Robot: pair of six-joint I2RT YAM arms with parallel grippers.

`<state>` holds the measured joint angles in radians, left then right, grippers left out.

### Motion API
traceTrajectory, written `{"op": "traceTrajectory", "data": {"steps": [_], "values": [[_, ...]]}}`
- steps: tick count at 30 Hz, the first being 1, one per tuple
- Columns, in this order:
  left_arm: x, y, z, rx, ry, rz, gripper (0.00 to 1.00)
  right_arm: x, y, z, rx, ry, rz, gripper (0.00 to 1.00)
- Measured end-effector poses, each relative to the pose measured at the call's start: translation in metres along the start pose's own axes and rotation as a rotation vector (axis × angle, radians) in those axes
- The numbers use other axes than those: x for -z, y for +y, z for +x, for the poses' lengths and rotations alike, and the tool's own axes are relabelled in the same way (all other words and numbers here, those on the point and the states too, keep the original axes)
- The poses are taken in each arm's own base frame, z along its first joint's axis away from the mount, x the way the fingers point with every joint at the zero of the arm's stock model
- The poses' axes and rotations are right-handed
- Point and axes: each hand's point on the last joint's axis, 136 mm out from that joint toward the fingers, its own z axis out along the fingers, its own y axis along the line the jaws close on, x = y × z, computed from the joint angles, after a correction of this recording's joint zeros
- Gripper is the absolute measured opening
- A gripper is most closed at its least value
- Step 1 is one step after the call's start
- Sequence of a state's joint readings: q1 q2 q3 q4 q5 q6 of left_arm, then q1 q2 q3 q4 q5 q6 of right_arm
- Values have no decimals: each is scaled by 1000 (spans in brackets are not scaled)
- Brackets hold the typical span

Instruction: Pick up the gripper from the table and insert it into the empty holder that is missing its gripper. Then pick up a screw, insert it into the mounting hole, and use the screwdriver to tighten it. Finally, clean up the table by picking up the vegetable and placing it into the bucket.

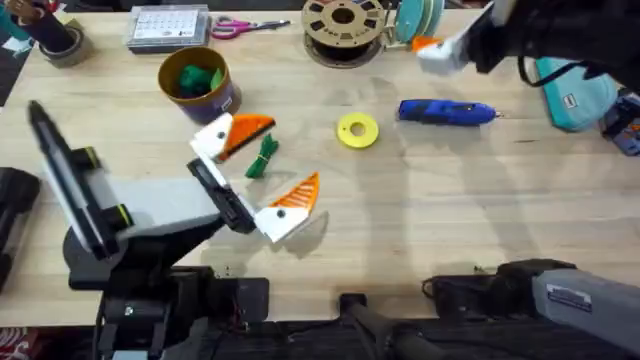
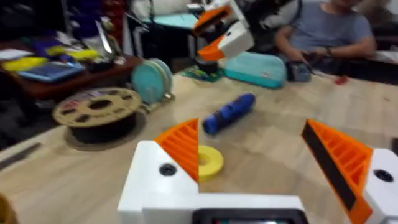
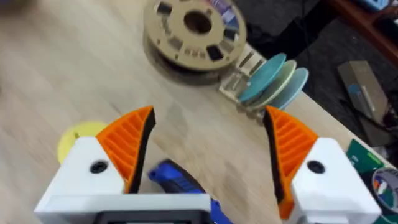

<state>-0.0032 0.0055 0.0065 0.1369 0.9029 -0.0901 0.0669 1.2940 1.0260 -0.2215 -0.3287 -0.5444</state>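
left end effector: sat low over the counter left of centre, its white fingers with orange ribbed pads spread wide apart, nothing between them.

right end effector: was raised over the far right of the counter, fingers parted, empty; in the overhead view it appeared as a blurred white and orange tip near the spool.

screwdriver: blue, lay flat on the counter right of centre, well apart from the left end effector and just below the right one; in the right wrist view its blue body showed between that end effector's fingers but beneath them, not gripped.

vegetable: dark green bundle, lay on the counter between the left end effector's two fingers, nearer the far one; contact could not be told.

bucket: dark pot with tan rim, stood beyond the left end effector, bright green lumps inside.

yellow disc: lay flat between vegetable and screwdriver.

filament spool: lay at the far edge.
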Motion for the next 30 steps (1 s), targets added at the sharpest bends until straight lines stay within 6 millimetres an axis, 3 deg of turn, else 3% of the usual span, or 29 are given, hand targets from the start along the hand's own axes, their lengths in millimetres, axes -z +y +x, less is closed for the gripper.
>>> {"op": "traceTrajectory", "data": {"steps": [4, 7, 14, 18, 22, 26, 30], "values": [[1, 17, -5, 31, -5, -107, 984, 24, -6, -31, -157, -110, 42, 996], [4, 28, -20, 47, -2, -183, 984, 50, -6, -51, -262, -185, 61, 996], [7, 56, -56, 86, 91, -318, 984, 113, 8, -72, -363, -283, 76, 995], [8, 79, -56, 190, 203, -394, 984, 133, 16, -52, -424, -219, 82, 996], [11, 94, -55, 261, 322, -436, 984, 139, 23, -31, -479, -147, 83, 996], [12, 105, -55, 292, 449, -447, 984, 134, 30, -12, -513, -80, 68, 996], [15, 118, -51, 327, 565, -480, 985, 121, 46, 22, -562, 29, 30, 996]]}}
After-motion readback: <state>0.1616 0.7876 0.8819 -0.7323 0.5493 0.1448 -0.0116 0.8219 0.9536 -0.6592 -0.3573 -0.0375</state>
